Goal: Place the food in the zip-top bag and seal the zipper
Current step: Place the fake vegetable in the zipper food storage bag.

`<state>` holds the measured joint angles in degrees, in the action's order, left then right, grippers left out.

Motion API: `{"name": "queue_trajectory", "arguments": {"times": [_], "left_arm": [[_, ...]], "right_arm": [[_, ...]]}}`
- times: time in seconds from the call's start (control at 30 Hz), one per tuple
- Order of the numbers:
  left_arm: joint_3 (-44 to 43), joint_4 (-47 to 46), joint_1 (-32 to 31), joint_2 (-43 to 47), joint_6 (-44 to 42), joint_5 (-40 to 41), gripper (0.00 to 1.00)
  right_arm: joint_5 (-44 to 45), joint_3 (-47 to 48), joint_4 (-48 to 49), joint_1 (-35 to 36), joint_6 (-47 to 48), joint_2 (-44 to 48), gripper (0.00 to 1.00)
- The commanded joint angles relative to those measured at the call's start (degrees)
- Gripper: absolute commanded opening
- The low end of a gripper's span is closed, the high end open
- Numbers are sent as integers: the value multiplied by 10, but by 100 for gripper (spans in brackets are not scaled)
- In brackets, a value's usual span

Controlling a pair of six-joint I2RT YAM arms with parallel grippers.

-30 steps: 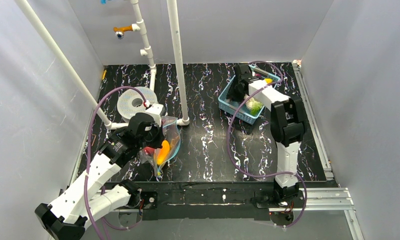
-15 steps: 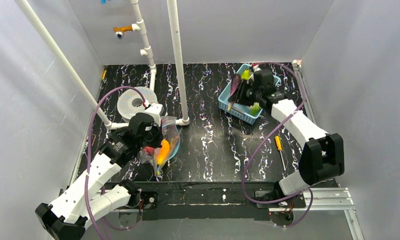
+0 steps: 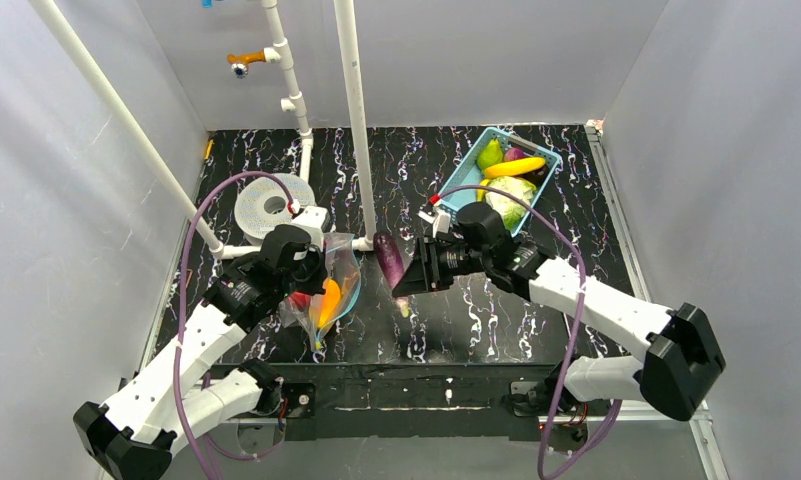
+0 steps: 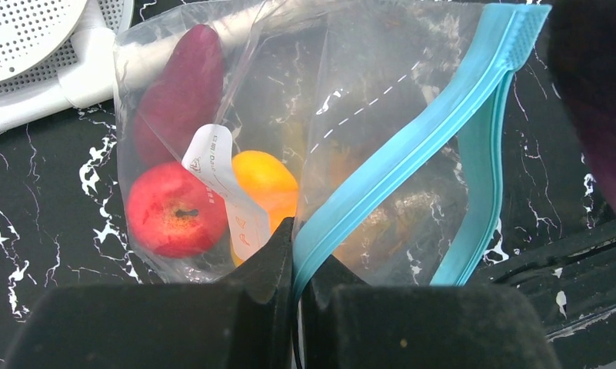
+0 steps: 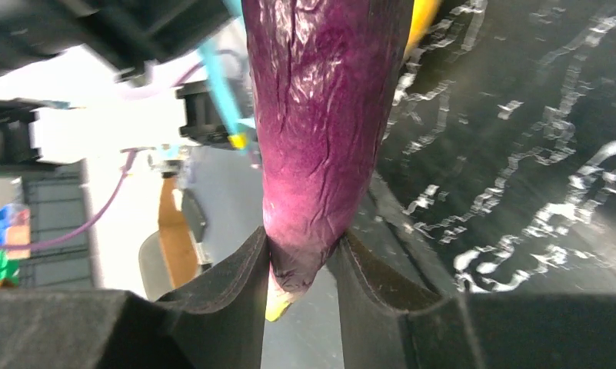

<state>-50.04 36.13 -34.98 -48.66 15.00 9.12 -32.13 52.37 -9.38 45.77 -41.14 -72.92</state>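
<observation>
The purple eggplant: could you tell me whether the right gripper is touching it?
Touching. The right wrist view shows the right gripper clamped on the purple eggplant.

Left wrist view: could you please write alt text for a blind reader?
The left gripper pinches the light-blue zipper of a clear zip-top bag. Inside lie a red apple, an orange-yellow piece and a magenta piece. A blurred purple object fills the upper right.

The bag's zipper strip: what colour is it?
The zipper strip is light blue; the left wrist view shows it best.

Lower-centre tabletop [image 3: 456, 325] lies open; the upright white pipe [image 3: 355, 120] stands just above the zip-top bag [image 3: 344, 268], centre-left, blocking that side.
</observation>
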Motion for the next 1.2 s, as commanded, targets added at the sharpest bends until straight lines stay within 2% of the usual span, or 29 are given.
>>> {"name": "queue_trajectory", "arguments": {"times": [0.0, 0.07, 0.17, 0.33, 0.47, 0.8, 0.9, 1.07, 1.17], "left_arm": [[8, -8, 3, 11, -7, 17, 0], [10, -10, 3, 15, -7, 19, 0], [11, -13, 3, 22, -6, 19, 0], [15, -17, 3, 28, -6, 18, 0], [15, -16, 2, 29, -7, 19, 0], [17, -18, 3, 40, -8, 16, 0], [16, -18, 3, 41, -8, 14, 0], [17, -19, 3, 46, -8, 10, 0], [18, -20, 3, 49, -8, 6, 0]], "right_arm": [[-76, -49, 222, 36, -168, 24, 1], [-74, -46, 267, 69, -209, 18, 1], [-58, -28, 281, 102, -250, -2, 1], [-70, -25, 391, 131, -325, -59, 1], [-38, -38, 390, 137, -348, -80, 1], [69, -22, 268, 136, -321, -80, 2], [75, 5, 227, 135, -301, -93, 6], [72, 40, 221, 131, -282, -118, 13], [70, 68, 211, 127, -260, -138, 21]]}}
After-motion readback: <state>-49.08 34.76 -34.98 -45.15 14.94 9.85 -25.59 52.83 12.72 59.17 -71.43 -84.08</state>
